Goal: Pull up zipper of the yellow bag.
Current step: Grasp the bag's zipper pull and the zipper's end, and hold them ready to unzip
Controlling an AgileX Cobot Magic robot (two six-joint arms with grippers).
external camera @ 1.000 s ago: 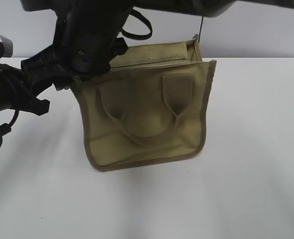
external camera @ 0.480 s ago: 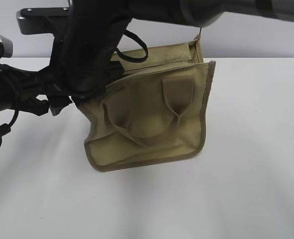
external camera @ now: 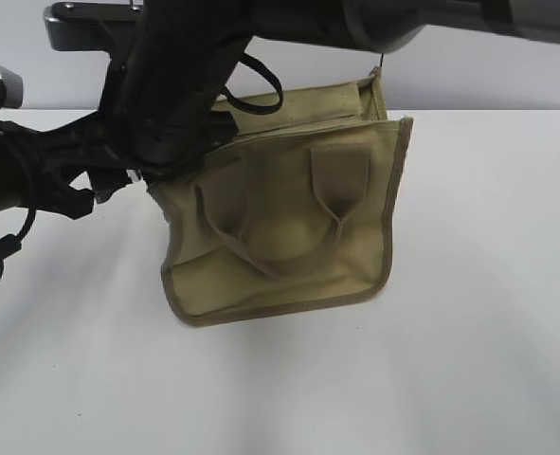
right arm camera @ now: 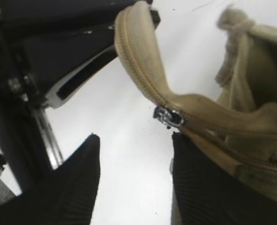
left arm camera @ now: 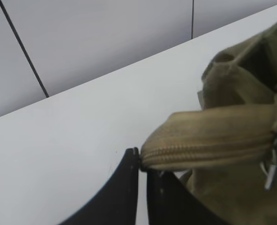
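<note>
The yellow bag (external camera: 289, 223) stands upright on the white table, handles facing me. My left gripper (left arm camera: 142, 161) is shut on the end of the zip tape (left arm camera: 199, 145) at the bag's top left corner. The zipper pull (right arm camera: 168, 117) is a small silver piece on the tape, also visible in the left wrist view (left arm camera: 272, 164). My right gripper (right arm camera: 134, 138) is open just below the pull; its right finger touches the bag's fabric and nothing is between the fingers. In the exterior view the right arm (external camera: 180, 95) covers that corner and both sets of fingers.
White table (external camera: 469, 313) extends in front and to the right of the bag. The left arm's body (external camera: 24, 180) lies at the left edge. A grey wall (external camera: 507, 76) runs behind the table. A black cable loop (external camera: 278, 85) hangs off the right arm.
The right arm has swung down over the bag's top left corner. That corner has been pulled lower, and the bag's left side is now crumpled.
</note>
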